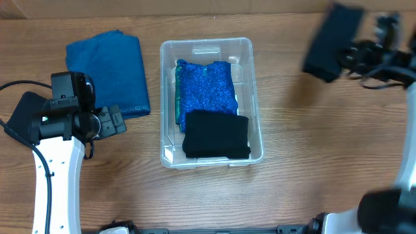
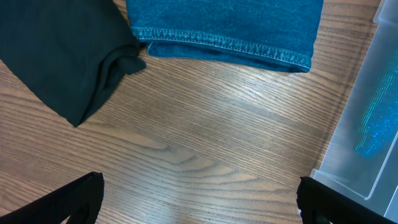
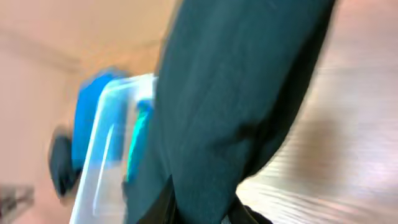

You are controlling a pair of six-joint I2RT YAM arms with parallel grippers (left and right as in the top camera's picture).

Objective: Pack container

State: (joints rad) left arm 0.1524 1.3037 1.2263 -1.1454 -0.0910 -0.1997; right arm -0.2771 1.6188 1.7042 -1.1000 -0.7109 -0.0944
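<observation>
At the left gripper (image 2: 199,186): spread wide, clamped on nothing. Two black fingers (image 2: 74,199) at the lower corners of the wrist view, only bare table (image 2: 205,124) between them. Hovers over the wood.

Just ahead of it, one denim cloth (image 2: 230,25), folded, flat on the table, stitched hem toward the fingers. Left of that, one dark green cloth (image 2: 62,56), also folded, its corner touching the denim's corner; partly hidden beneath the arm in the overhead view. To the gripper's right, near but apart, the clear wall of the container (image 2: 364,74).

At the right gripper (image 1: 348,55): closed on one dark cloth (image 1: 333,40), held up off the table at the far right, well apart from the container. Blurred in both views. Fills most of the right wrist view, the fingers themselves barely made out.

Between the two arms, mid-table: the single container, upright, its long side running away from the robot.

- Two cloths in plain sight inside.
- One glittery blue cloth (image 1: 207,88) in the far half.
- One black cloth (image 1: 216,134) in the near half, lapping over the blue one's near edge.
- Along the blue one's left side, a thin green strip (image 1: 177,91); cannot tell whether a third cloth or part of the blue one.

Outside the container, three cloths: two on the table at the left, one in the air at the right.
</observation>
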